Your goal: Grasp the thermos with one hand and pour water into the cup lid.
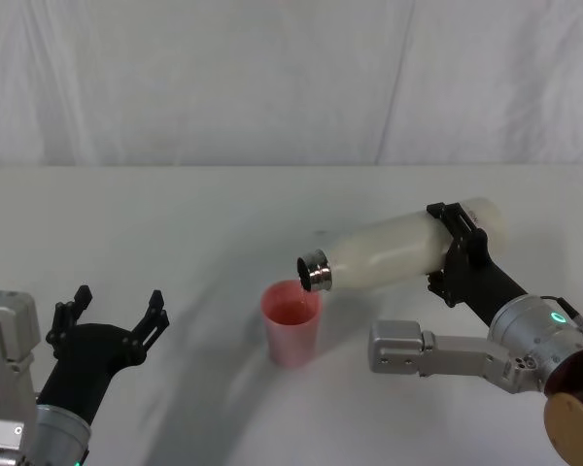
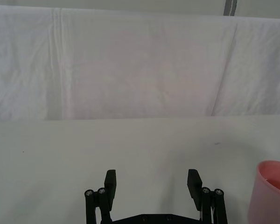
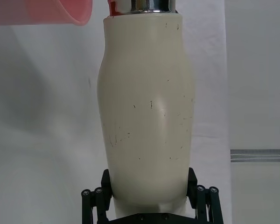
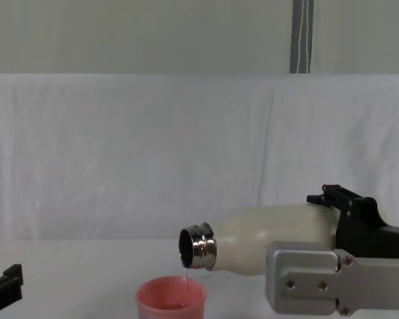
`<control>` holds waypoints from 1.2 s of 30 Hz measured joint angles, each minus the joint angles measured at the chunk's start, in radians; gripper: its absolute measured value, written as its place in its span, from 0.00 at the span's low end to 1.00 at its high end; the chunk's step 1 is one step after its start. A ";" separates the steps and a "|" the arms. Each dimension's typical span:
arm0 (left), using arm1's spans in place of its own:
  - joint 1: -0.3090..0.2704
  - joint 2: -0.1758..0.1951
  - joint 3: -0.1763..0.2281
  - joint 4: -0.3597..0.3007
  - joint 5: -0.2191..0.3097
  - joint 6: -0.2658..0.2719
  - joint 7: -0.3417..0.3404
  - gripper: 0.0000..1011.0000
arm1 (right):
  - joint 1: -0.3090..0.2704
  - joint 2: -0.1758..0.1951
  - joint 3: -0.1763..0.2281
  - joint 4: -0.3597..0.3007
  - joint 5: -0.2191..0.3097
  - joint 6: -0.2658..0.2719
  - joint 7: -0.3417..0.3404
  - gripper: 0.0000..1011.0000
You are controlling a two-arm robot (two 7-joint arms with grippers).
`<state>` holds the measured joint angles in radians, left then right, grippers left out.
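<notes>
Chest view catches a thin stream falling from the thermos (image 4: 266, 239) into the cup on the table (image 1: 175, 223). Right gripper (image 1: 457, 254) jaws clench the tipped bottle's base end. Left gripper (image 1: 117, 313) hangs spread beside the cup.

You are looking at matte black grippers on silver-grey metal wrist housings. The right gripper (image 1: 456, 254) is showing a green-lit ring and a copper-coloured disc on its rounded joint. The left gripper (image 1: 115, 313) is carrying small round pivot screws at its finger (image 2: 110, 183) links.
</notes>
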<state>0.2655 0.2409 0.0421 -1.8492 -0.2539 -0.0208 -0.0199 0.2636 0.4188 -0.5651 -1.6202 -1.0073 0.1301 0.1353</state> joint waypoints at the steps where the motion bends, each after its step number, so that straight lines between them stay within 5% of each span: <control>1: 0.000 0.000 0.000 0.000 0.000 0.000 0.000 0.99 | 0.000 0.000 0.000 0.000 0.000 0.000 0.000 0.94; 36: 0.000 0.000 0.000 0.000 0.000 0.000 0.000 0.99 | 0.004 0.002 -0.004 0.006 0.002 -0.004 0.001 0.94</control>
<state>0.2655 0.2410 0.0421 -1.8492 -0.2538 -0.0208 -0.0199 0.2679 0.4203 -0.5687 -1.6140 -1.0051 0.1259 0.1368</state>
